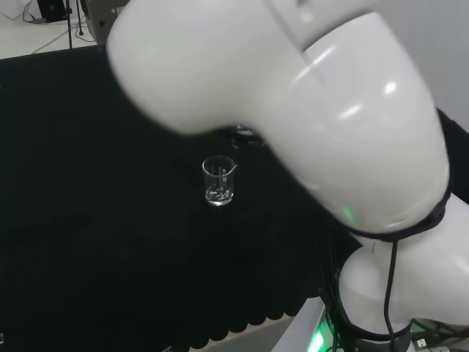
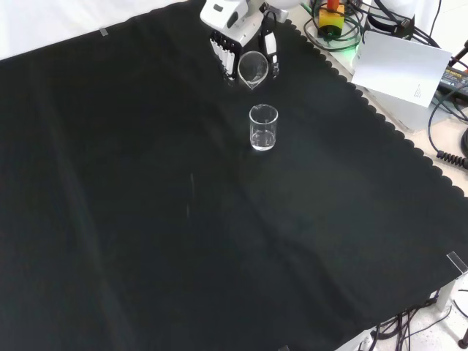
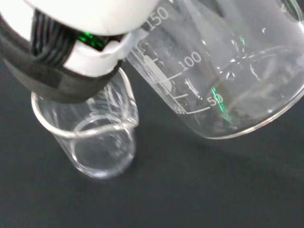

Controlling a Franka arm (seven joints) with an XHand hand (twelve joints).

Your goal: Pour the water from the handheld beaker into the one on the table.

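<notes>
Black cloth point(image 2: 146, 219) covers the whole bench, scalloped along the edge at the front view's right. White arm link point(image 1: 293, 110) takes up most of the head view's upper right, with its green status light visible at the bottom. Hand point(image 2: 232, 33) enters from the top of the front view, fingers point(image 2: 219, 50) and thumb curled around the handheld beaker point(image 2: 253, 69), so it is closed on that glass. Handheld beaker is tilted with its mouth facing the front camera and its spout pointing down toward the cloth; in the wrist view its graduated wall point(image 3: 223, 71) runs diagonally and fills much of the picture. Water level inside it is hard to read, possibly a thin film near the base, can't confirm. Table beaker point(image 2: 263, 127) stands upright on the cloth just below the handheld one in the front view, near but not touching it. Head view shows the same table beaker point(image 1: 219, 180) standing alone on the cloth left of the arm link, with what looks like a little liquid at the bottom. Wrist view puts its rim point(image 3: 80, 128) partly behind a blurred black-and-white part of the hand point(image 3: 80, 57).
</notes>
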